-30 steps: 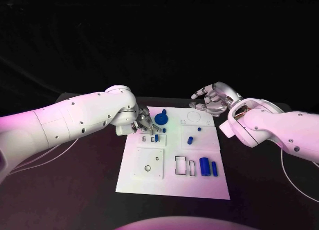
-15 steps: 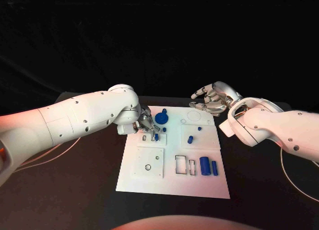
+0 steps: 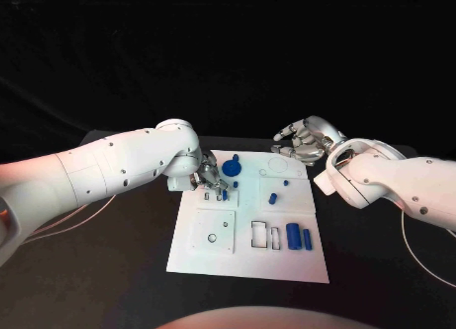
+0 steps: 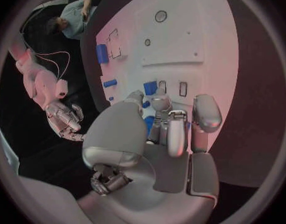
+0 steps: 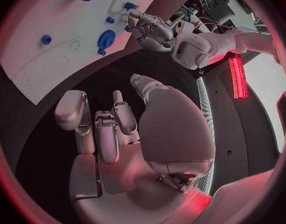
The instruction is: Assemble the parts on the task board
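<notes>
The white task board lies in the middle of the table. My left hand is down over its far left corner, fingers bunched beside a small blue part. That part stands in a slot just past the fingertips, next to an unfilled slot; whether the hand grips anything I cannot tell. A round blue part sits right behind the hand. My right hand hangs above the board's far right corner, fingers loosely bent, holding nothing. Its palm faces my left hand.
Two blue cylinders stand side by side at the board's right, beside rectangular outlines. Smaller blue pieces sit mid-board. A raised white plate with a hole lies on the board's left. Black table surrounds the board.
My left hand has shifted very slightly over the same corner. My right hand and the parts stay where they were.
</notes>
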You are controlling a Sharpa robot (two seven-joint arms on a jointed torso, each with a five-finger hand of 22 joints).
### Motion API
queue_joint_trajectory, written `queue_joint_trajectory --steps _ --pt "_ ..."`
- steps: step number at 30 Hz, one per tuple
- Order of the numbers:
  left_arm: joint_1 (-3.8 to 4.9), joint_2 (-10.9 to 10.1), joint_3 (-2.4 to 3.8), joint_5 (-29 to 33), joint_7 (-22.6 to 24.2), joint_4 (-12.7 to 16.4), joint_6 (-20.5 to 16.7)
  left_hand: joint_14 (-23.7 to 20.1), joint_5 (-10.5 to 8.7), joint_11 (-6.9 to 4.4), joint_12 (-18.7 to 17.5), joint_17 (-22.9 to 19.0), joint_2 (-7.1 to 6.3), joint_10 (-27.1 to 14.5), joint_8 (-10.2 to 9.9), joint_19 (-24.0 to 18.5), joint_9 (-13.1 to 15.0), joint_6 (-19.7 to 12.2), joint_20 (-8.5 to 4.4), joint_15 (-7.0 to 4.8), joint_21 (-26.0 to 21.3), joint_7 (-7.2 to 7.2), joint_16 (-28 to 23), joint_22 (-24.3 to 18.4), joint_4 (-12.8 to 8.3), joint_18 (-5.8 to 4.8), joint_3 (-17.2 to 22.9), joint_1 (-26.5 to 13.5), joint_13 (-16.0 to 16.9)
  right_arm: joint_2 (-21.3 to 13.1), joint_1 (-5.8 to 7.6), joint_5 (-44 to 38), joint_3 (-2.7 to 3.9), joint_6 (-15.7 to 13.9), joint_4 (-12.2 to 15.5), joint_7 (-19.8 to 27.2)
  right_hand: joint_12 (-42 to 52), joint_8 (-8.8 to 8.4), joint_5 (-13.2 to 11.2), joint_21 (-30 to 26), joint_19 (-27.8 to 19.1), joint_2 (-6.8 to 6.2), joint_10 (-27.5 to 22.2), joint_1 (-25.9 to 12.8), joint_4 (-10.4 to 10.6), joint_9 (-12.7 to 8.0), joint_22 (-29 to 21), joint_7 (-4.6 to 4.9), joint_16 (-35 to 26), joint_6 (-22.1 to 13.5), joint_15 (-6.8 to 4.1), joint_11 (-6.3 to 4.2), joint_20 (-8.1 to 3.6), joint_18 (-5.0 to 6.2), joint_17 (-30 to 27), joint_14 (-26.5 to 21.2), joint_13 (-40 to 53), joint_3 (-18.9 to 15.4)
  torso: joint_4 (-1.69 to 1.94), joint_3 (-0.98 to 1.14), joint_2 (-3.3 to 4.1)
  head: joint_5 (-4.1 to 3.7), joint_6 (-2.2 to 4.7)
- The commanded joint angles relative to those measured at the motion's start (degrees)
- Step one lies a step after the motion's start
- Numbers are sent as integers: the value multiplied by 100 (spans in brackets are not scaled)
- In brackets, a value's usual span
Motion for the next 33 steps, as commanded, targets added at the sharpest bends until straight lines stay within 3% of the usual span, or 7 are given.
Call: queue_joint_trajectory --steps 1,16,31,32,33 --pt "3 17 1 72 -23 -12 196 608 43 -3 -10 1508 20 -41 -18 27 12 54 19 35 39 -27 20 17 5 -94 48 84 5 7 -4 -41 -1 92 0 -26 -26 38 20 -9 -26 -4 -33 0 4 6 7 2 -29 -30 14 -12 -11 70 1339 552 -2 26 -5 2 3 0 -6" --pt "-2 76 2 134 10 -56 255 608 55 -11 8 1508 21 -30 -8 36 24 79 16 30 54 -36 20 47 6 -98 71 127 24 32 -10 -43 -2 89 -15 -29 -22 46 21 -9 -26 0 -30 -3 10 8 8 1 -28 -29 14 -12 -10 70 1342 553 2 32 -4 -5 12 -13 -38" --pt "-4 76 2 147 24 -44 225 608 67 -24 20 1508 54 -20 -7 30 41 97 9 21 60 -51 20 65 4 -97 139 214 31 65 -23 -46 -6 124 -46 -47 -18 59 19 -15 -27 7 -28 -8 21 13 6 0 -30 -25 14 -13 -10 71 1336 552 4 44 5 7 8 -13 -69" --pt "-4 75 2 147 26 -43 224 608 59 -27 20 1508 64 -20 -9 32 44 97 7 18 64 -54 20 75 3 -98 164 244 30 66 -24 -46 -6 127 -48 -50 -18 59 19 -15 -27 7 -28 -8 21 13 6 0 -30 -25 14 -13 -10 71 1336 552 4 44 4 7 7 -13 -71" --pt "-4 72 2 148 29 -42 222 608 -76 -34 14 1508 90 -26 -18 29 55 93 -1 9 69 -61 20 93 3 -99 264 351 21 67 -26 -49 -6 133 -52 -57 -18 59 19 -15 -27 7 -28 -8 21 13 6 0 -30 -25 14 -13 -10 71 1336 552 4 44 4 5 8 -15 -79"
